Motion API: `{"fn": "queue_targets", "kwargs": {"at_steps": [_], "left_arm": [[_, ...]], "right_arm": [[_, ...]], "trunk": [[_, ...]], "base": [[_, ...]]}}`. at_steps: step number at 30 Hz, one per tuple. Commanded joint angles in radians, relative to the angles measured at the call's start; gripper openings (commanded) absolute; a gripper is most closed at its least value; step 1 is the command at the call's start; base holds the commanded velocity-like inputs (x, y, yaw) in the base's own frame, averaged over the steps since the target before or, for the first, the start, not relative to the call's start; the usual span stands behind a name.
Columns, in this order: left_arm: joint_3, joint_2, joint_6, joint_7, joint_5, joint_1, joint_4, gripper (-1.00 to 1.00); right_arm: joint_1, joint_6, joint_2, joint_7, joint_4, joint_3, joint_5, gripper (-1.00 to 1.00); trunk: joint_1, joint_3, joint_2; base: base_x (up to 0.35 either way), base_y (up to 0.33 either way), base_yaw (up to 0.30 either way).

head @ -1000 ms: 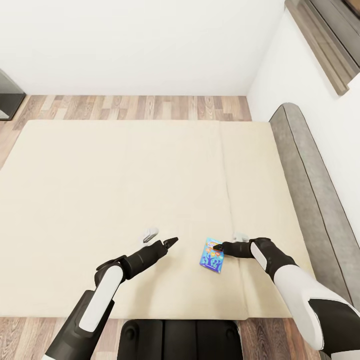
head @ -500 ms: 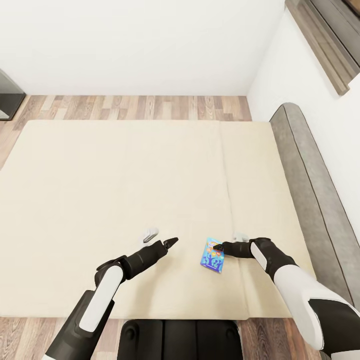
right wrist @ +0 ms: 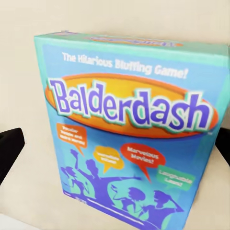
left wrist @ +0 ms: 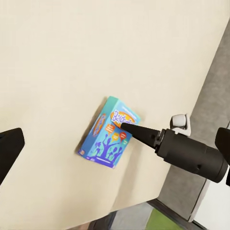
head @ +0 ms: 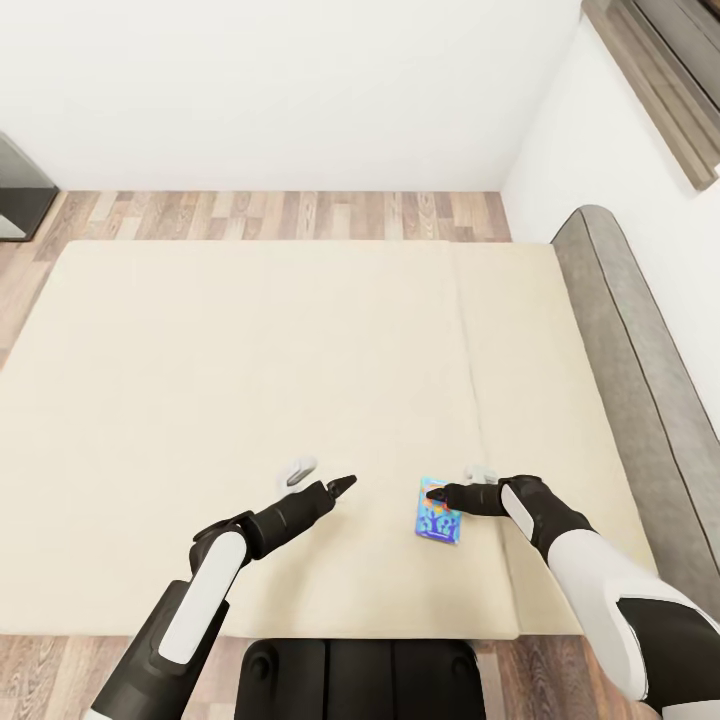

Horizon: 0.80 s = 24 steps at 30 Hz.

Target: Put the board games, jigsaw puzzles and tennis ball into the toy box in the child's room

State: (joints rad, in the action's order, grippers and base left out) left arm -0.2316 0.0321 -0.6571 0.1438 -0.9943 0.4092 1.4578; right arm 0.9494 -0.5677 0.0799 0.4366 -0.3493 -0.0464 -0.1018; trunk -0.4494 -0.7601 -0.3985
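A blue and teal Balderdash board game [head: 438, 514] lies flat on the cream bed [head: 250, 380], near its front edge. In the right wrist view the box [right wrist: 132, 129] fills the picture, with a dark finger [right wrist: 9, 148] at either side and clear of it. My right gripper [head: 433, 493] is open, its tip over the box's far part, as the left wrist view shows [left wrist: 127, 127]. My left gripper [head: 347, 484] is open and empty, a little left of the game [left wrist: 108, 134]. The second bed game, the toy box, puzzles and tennis ball are out of view.
A grey padded headboard [head: 620, 330] runs along the bed's right side against the white wall. Wooden floor [head: 300, 215] lies beyond the bed. A dark piece of furniture [head: 20, 195] sits at the left edge. My base [head: 360, 680] stands at the bed's front edge.
The whole picture has shifted a little, so the camera moved: bed and box now sit slightly further right. Both arms hold the same pose.
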Motion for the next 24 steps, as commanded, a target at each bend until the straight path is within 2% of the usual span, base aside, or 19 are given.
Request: {"fn": "queue_targets", "kwargs": {"at_steps": [1,24], "left_arm": [[0.0,0.0,-0.003,0.009,-0.01,0.0,0.001,1.0],[0.0,0.0,-0.002,0.01,-0.01,0.0,0.001,1.0]], "right_arm": [[0.0,-0.009,0.0,-0.001,-0.001,-0.004,-0.009,1.0],[0.0,-0.009,0.0,-0.001,-0.001,-0.005,-0.009,1.0]], "trunk": [[-0.001,-0.001,-0.002],[-0.001,-0.001,-0.002]], "base": [[0.0,0.054,0.0],[0.0,0.014,0.0]]}}
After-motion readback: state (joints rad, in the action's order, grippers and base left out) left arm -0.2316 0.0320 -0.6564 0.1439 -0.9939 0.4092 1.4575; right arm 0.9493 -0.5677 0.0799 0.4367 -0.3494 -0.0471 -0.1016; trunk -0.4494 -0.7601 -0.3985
